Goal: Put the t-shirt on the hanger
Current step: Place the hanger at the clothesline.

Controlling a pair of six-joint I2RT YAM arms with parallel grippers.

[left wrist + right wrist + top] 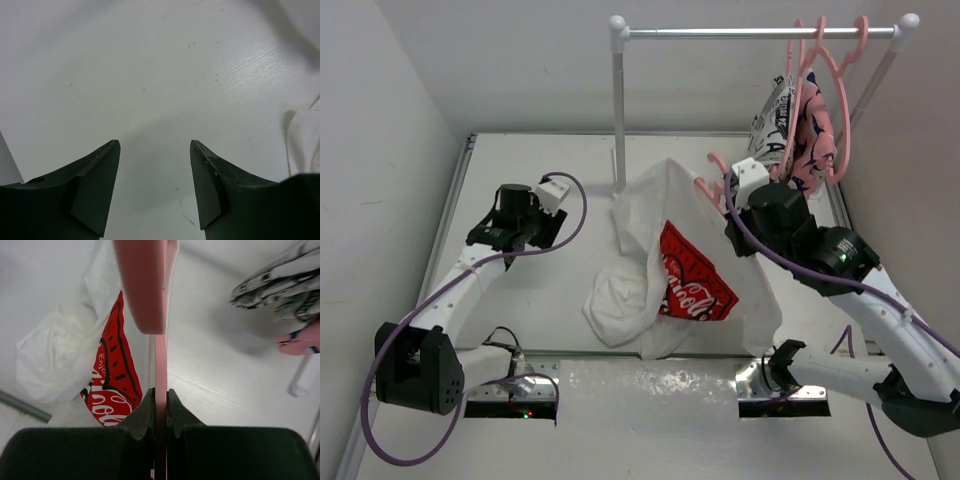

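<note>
The white t-shirt (650, 215) with its red logo patch (692, 278) hangs from the pink hanger over the middle of the table. Its upper part is on the pink hanger (713, 172) and the rest is bunched below it. My right gripper (732, 200) is shut on the hanger (160, 360), whose thin bar runs straight up between the jaws (160, 392). Below it show the logo (112, 375) and the crumpled white cloth (55, 355). To the left of the shirt, my left gripper (527, 228) stands open over bare table (155, 147), holding nothing. A shirt edge (302, 142) shows at its right.
A clothes rack stands at the back, with a white post (618, 100) just behind the shirt and a metal rail (750, 33). Three pink hangers with patterned garments (790, 130) hang at its right end, close to my right arm. Walls close in both sides.
</note>
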